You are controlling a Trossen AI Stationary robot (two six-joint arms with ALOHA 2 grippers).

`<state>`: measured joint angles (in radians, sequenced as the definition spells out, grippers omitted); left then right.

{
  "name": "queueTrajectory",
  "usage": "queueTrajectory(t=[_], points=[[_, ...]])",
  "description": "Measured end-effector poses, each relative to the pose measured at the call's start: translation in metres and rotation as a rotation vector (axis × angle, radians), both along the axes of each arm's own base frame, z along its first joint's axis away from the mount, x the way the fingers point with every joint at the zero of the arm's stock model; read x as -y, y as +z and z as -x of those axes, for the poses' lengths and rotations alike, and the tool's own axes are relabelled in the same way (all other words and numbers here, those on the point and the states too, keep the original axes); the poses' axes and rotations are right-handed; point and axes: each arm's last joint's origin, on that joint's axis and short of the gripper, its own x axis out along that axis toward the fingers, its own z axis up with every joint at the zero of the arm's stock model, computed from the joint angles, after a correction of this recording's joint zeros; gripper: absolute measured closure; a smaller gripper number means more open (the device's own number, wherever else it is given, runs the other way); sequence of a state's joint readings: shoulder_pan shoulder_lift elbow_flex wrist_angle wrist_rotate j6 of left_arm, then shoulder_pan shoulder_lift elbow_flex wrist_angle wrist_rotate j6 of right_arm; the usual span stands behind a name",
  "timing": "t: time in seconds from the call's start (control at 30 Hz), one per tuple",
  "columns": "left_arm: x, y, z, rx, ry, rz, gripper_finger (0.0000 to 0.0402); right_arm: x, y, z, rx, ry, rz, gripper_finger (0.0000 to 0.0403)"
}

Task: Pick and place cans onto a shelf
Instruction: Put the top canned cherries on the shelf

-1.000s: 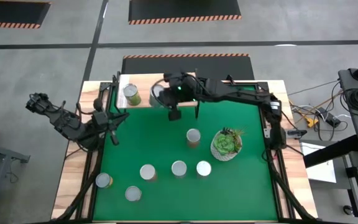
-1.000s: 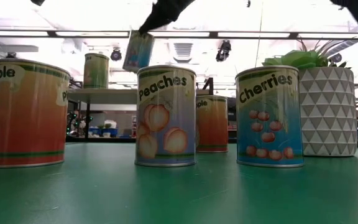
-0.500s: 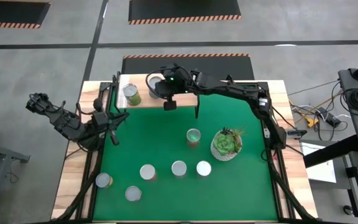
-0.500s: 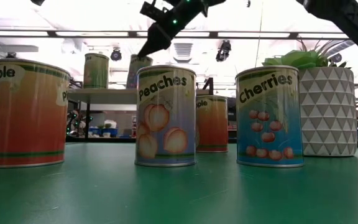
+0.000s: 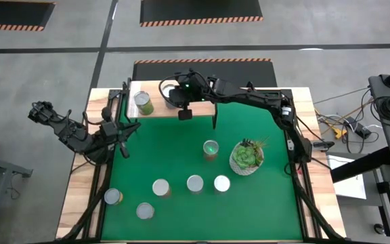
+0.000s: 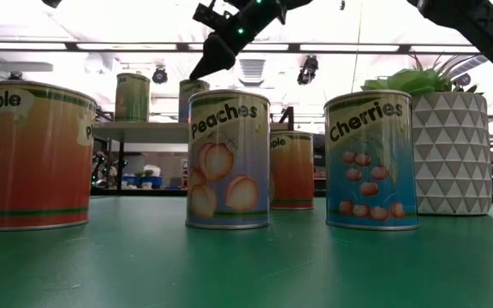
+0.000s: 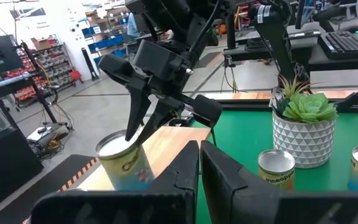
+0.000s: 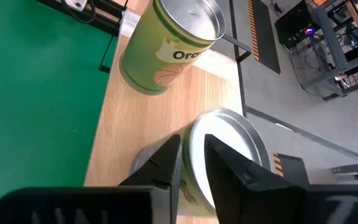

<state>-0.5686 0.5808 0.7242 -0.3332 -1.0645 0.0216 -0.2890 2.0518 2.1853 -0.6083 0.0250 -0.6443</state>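
green mat (image 5: pixel 181 156) is covering most of the table. shelf (image 5: pixel 156 107) is sitting along the mat's 12 o'clock edge. right arm is reaching over the shelf; right gripper (image 5: pixel 168 93) is opening to let go of a can (image 8: pixel 225 152) standing on the board, fingers (image 8: pixel 229 168) still at its rim. green-label can (image 5: pixel 142 104) is standing at its 9 o'clock, near but apart. left gripper (image 5: pixel 123 139) is hanging at the mat's 9 o'clock edge, fingers (image 7: pixel 185 171) together. plant pot (image 5: pixel 246 157) is sitting at the mat's 3 o'clock. six cans are standing on the mat, one (image 5: pixel 210 148) at the pot's 9 o'clock, five toward 6 and 7 o'clock.
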Motion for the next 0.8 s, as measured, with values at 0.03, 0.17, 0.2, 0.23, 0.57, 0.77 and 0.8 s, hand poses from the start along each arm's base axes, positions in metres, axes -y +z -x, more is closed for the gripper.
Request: queueTrajectory(t=[0.03,0.17,0.2,0.23,0.57,0.77,0.8], points=[[0.0,0.0,0.0,0.0,0.0,0.0,0.0402,0.0,0.0,0.0,0.002,0.0,0.001,0.0337],[0.0,0.0,0.0,0.0,0.0,0.0,0.0402,-0.003,0.007,0.002,0.028,0.001,0.004,0.0327],[0.0,0.0,0.0,0.0,0.0,0.0,0.0402,-0.006,0.012,0.003,0.034,0.004,0.004,0.0326],[0.0,0.0,0.0,0.0,0.0,0.0,0.0402,-0.008,0.017,0.005,0.044,0.002,-0.001,0.0326],[0.0,0.0,0.0,0.0,0.0,0.0,0.0402,-0.007,0.051,0.044,-0.011,-0.054,-0.069,0.0359],[0.0,0.0,0.0,0.0,0.0,0.0,0.0402,0.035,0.033,0.053,-0.045,-0.189,-0.135,0.0392],[0.0,0.0,0.0,-0.001,-0.001,0.0,0.0402,0.043,0.027,0.053,-0.049,-0.214,-0.151,0.0393]])
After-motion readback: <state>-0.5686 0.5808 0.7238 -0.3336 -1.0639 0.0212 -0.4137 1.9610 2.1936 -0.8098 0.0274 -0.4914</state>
